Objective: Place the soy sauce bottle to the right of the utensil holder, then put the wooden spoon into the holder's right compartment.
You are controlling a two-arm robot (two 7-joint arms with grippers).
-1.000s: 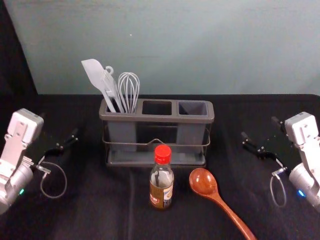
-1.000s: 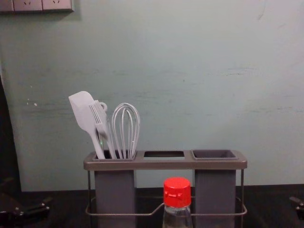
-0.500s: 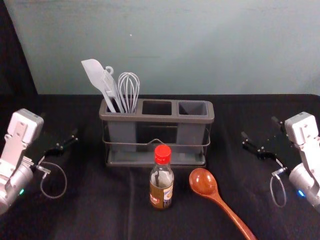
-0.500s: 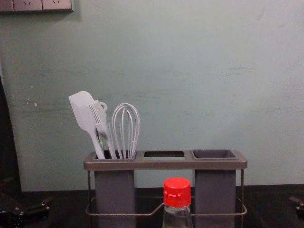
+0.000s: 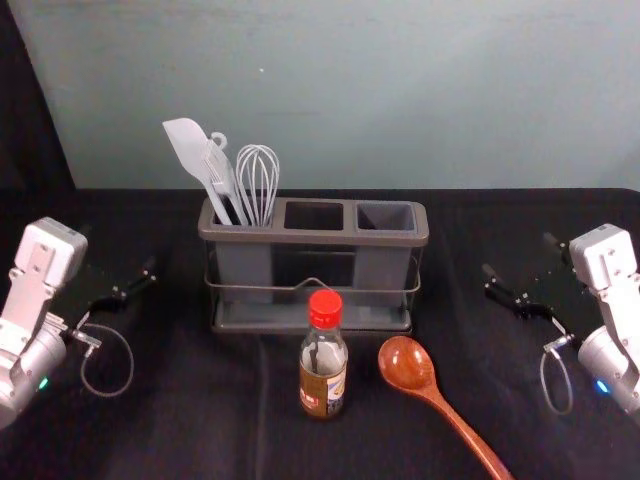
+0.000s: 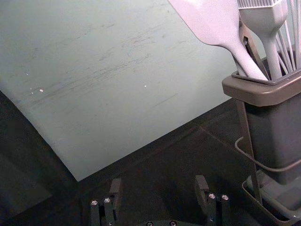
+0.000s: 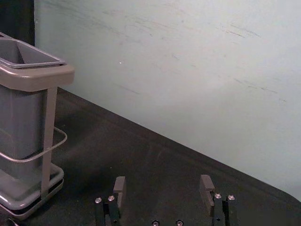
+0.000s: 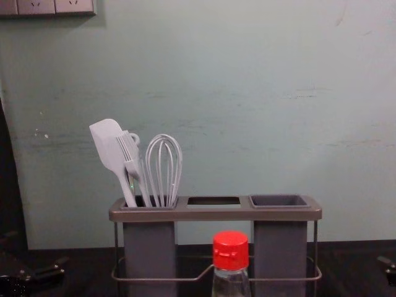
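Right wrist cam: right gripper [image 5: 518,254] in frame, jaws wide apart, fingers [image 7: 120,188] roughly parallel, dark cloth [image 7: 155,165] visible between them. One end of utensil holder [image 7: 51,77] in view, upright, well apart from the fingers. Grey compartment cup [image 7: 21,115] seated in the brownish top rim, mouth up, inner walls visible. Flat end post [image 7: 48,136] runs from rim down to base tray [image 7: 30,200]; wire rail [image 7: 28,160] bends around outside it. Cloth's far edge meets pale wall [image 7: 164,70], which has scuffs and a small white speck. Black drape [image 7: 16,19] behind holder.
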